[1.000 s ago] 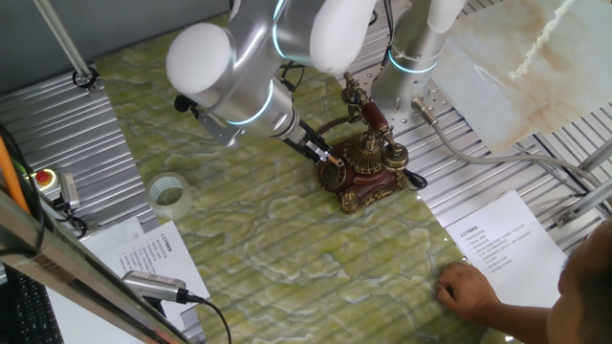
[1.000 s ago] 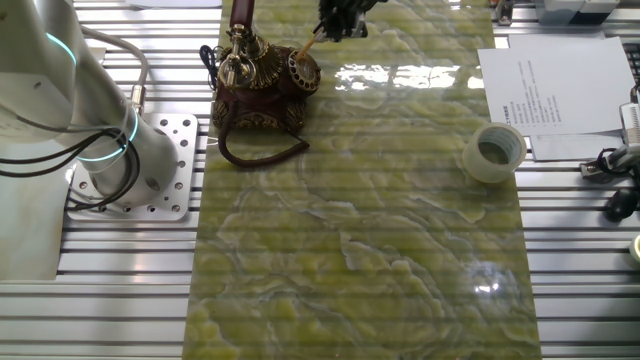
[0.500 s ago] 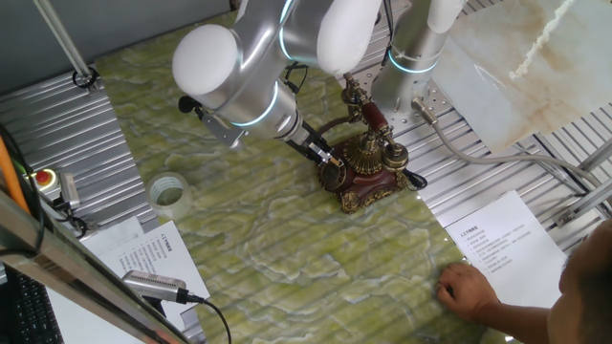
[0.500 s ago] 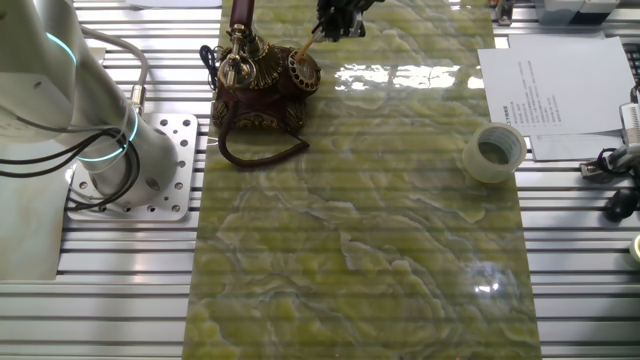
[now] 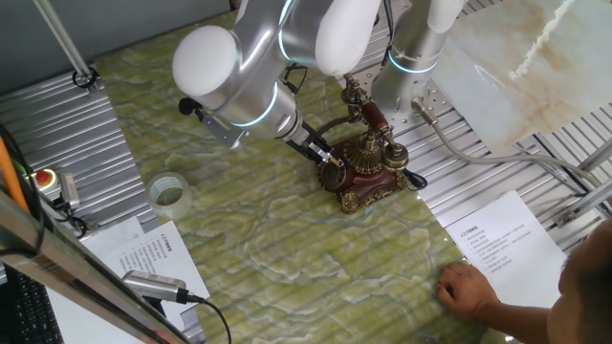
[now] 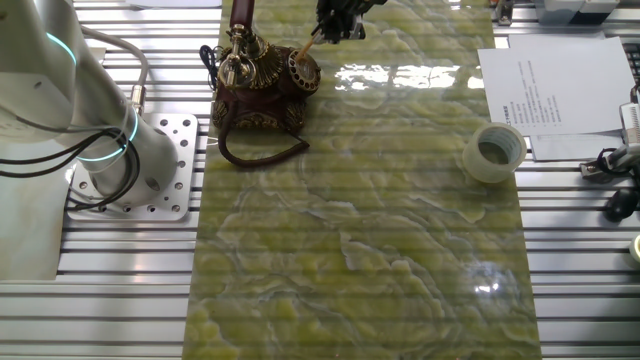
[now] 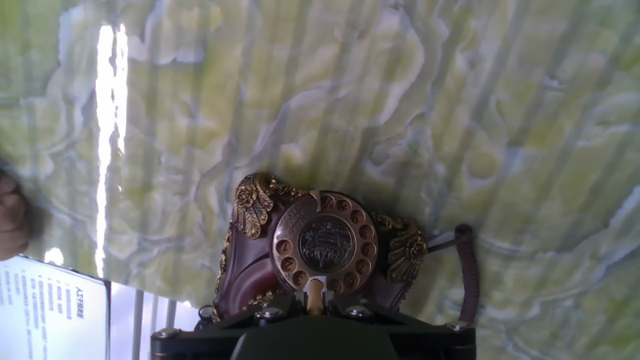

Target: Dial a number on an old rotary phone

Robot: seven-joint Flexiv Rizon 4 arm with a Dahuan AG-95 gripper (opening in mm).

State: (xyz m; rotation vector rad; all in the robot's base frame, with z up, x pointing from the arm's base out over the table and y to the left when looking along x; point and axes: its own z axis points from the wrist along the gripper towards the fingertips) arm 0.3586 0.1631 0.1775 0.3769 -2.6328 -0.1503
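Green, marble-veined matting covers the middle of a ribbed metal bench, with printed sheets lying at its edges. Small ornate rotary phone, dark red-brown with brass-gold trim, stands near the far end of the mat, close beside the arm's grey base. Red-and-gold handset sits in its cradle. Dark red-brown cord loops out onto the mat.

Round dark dial faces out toward open mat, which gives the arm a clear approach from the front. Gripper is tilted down at the dial face, holding a thin pale stick whose tip reaches the dial's rim. Hand view shows the stick's end seated at or in a finger hole on the lower edge of the ring. My reading: the stick stands in for a fingertip too narrow for the jaws themselves. Jaws appear clenched on the stick, though the finger pads are not plainly visible.

Judgement: a digit is engaged or about to be; a sweep round the dial's centre would follow. Risk: the light phone sliding or the stick slipping from its hole.

Clear roll of tape sits well apart. Someone's hand rests at the mat's edge, near a sheet.
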